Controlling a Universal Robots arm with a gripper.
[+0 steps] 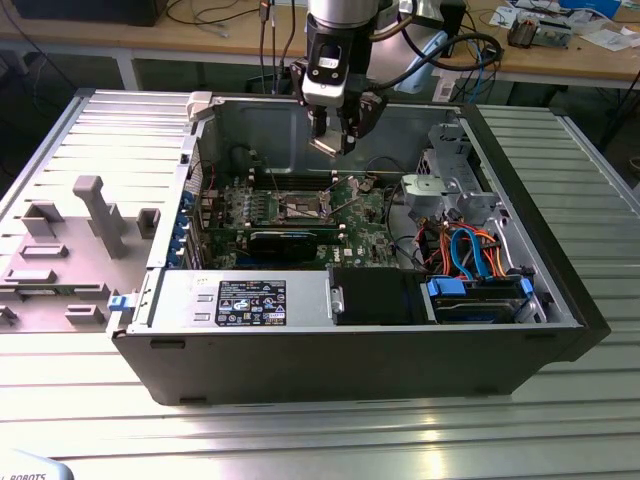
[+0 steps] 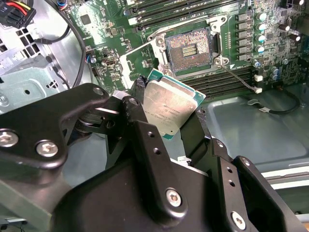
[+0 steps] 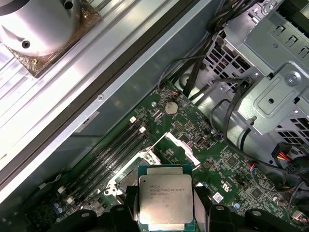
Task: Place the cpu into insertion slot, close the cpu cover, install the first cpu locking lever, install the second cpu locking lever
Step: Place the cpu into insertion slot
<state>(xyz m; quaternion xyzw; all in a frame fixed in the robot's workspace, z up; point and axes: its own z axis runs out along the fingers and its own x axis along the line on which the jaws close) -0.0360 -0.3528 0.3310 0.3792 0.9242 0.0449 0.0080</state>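
Note:
My gripper (image 2: 170, 110) is shut on the cpu (image 2: 169, 102), a flat square chip with a silver-grey top and a green rim, clamped at two opposite edges by the black fingers (image 3: 129, 200). In the exterior view the gripper (image 1: 335, 140) hangs above the green motherboard inside the open computer case, well clear of the board. The insertion slot (image 2: 189, 47) lies bare below, its dark contact field showing inside a metal rim. The cpu cover (image 3: 182, 147) is swung off the slot. A thin wire lever (image 2: 237, 77) sticks out beside the slot. The cpu (image 3: 165, 198) hides part of the slot in the first wrist view.
Long memory slots (image 2: 159, 14) flank the socket. A metal drive cage (image 1: 455, 185) and bundled orange and blue cables (image 1: 470, 250) fill the case towards the exterior view's right. The power supply (image 1: 240, 300) sits along the front wall. Grey fixtures (image 1: 95, 215) stand on the table outside the case.

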